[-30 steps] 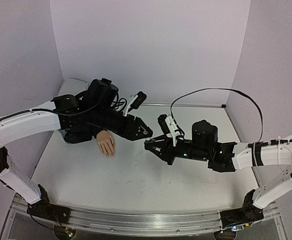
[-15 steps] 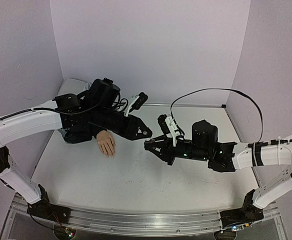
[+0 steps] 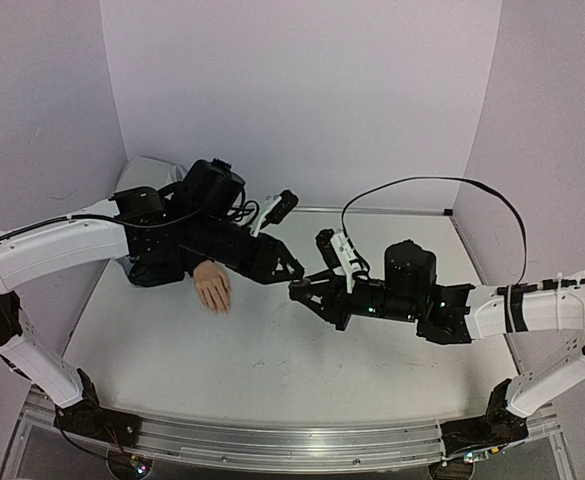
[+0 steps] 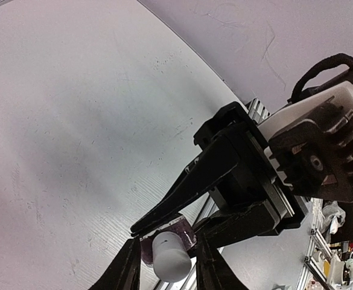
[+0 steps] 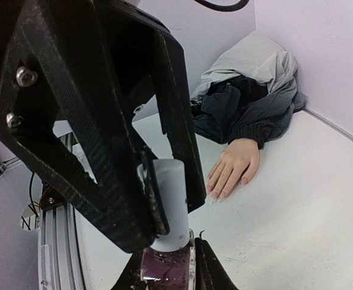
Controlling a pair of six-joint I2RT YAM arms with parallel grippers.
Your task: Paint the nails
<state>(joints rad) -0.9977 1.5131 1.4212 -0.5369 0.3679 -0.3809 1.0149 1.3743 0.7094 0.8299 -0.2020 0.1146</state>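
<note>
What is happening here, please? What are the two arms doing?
The two arms meet over the table. The right gripper holds a small purple nail-polish bottle, and the left gripper is open around its white cap, as if to unscrew it. The mannequin hand lies apart on the table, untouched; no nail is being painted yet.

My table (image 3: 272, 370) is a pale, matt white slab, finely scratched, with a ribbed aluminium rail (image 3: 292, 442) along its near edge. In the far left corner lies a bundle of grey and black cloth (image 3: 150, 268). From it a small peach-coloured mannequin hand (image 3: 213, 287) lies palm down, its tiny nails (image 5: 215, 196) toward the near edge.
</note>
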